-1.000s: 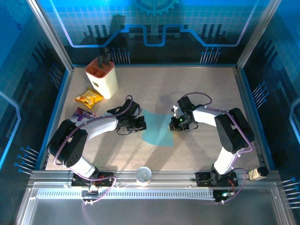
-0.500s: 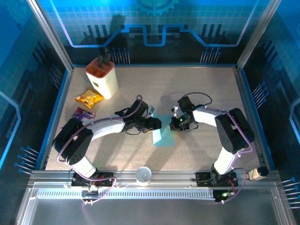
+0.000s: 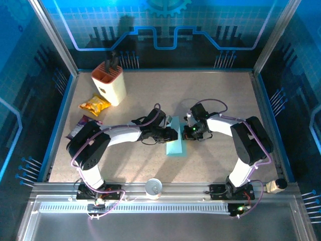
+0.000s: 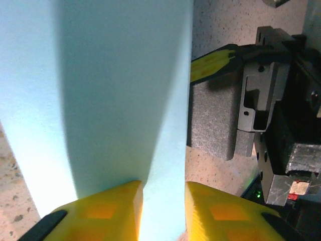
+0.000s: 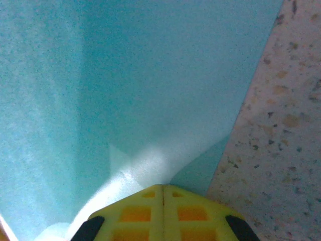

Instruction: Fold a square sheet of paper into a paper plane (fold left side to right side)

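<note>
**Left edge carried across: sheet now a narrow doubled strip**

A second ago the square sheet of paper [image 3: 175, 146] lay open and wide between the two grippers, with the left gripper [image 3: 173, 134] at its left edge. That gripper has since travelled rightward over the sheet, drawing the left side along. It now sits just beside the right gripper [image 3: 187, 133], which has not moved. The sheet now lies as a slim upright rectangle near the middle of the table [image 3: 220, 95], a little toward the near edge. The left arm reaches farther in than before, its elbow over the purple snack packet [image 3: 80, 125].

The paper is thin, smooth and light blue with crisp straight edges, and the upper layer bows in a soft curve, not pressed flat. The tabletop is speckled beige stone-like laminate.

In the left wrist view the yellow fingers [image 4: 100, 213] stand slightly parted, with the paper's raised layer running into the gap, loosely released, not clamped. The right gripper's yellow fingers are clenched together, their tip bearing down on the sheet close to its right edge.

Toward the far left corner stand the cream knife block [image 3: 109, 83] and the crinkled yellow snack packet [image 3: 94, 105].
</note>
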